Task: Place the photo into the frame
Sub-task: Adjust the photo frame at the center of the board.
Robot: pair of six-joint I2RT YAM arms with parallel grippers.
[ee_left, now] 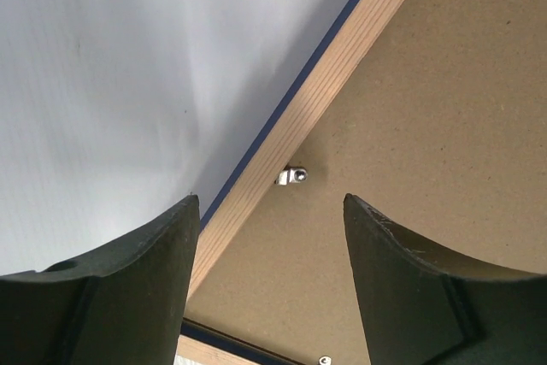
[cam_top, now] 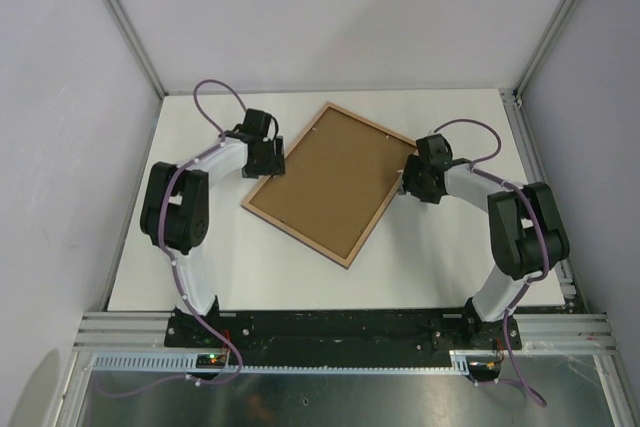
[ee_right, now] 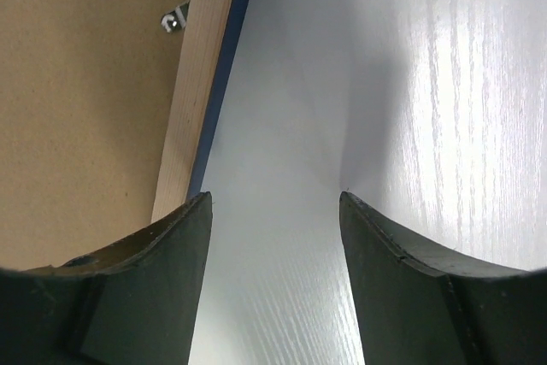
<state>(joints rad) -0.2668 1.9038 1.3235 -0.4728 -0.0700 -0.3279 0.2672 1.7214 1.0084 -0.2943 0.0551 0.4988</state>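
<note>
The frame (cam_top: 295,237) lies face down and skewed at the middle of the white bench (cam_top: 440,257), its wood back up and the brown backing board (cam_top: 330,182) set inside it. The photo shows in no view; it may lie under the board, but that cannot be told.

The left claw (cam_top: 268,157) hangs wide and empty over the frame's upper-left rim, above a small metal clip (ee_left: 293,177). The right claw (cam_top: 412,179) is also wide and empty, over bare bench just beside the right rim.

The likely risk is that a nudge from either claw slides the light frame. If the clips are not turned in, lifting could drop the board.
</note>
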